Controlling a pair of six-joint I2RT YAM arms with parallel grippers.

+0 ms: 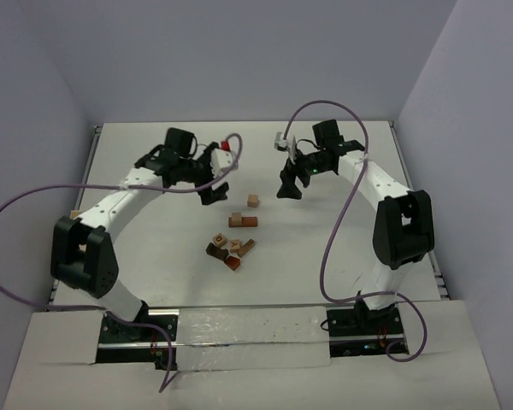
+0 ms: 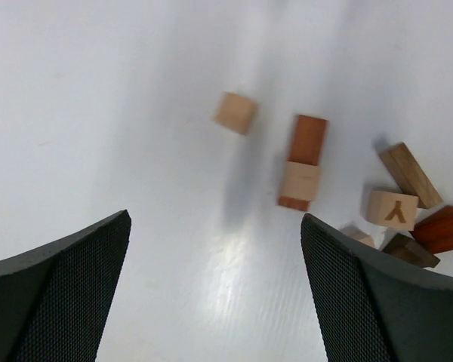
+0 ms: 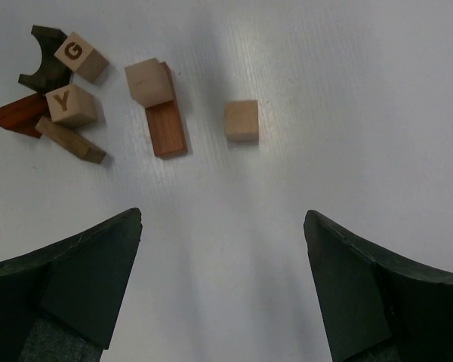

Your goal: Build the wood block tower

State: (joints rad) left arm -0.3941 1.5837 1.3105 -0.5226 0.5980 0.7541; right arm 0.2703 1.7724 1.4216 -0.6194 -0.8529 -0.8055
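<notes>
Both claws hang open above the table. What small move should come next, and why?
Probably the right gripper should lower onto the lone tan cube. Its jaws are open and empty, the cube lies apart, straight ahead of them, and a started stack, cube on reddish slab, sits beside it.

One cube (image 1: 253, 202) lies behind a plank (image 1: 250, 223) bearing another cube (image 1: 236, 219); the loose pile (image 1: 229, 249) lies before them.

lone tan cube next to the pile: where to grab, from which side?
Take the lone tan cube by two opposite side faces, straight down from above. It lies flat and apart from the other blocks, with bare table on every side. The open right pincer looks best lined up.
</notes>
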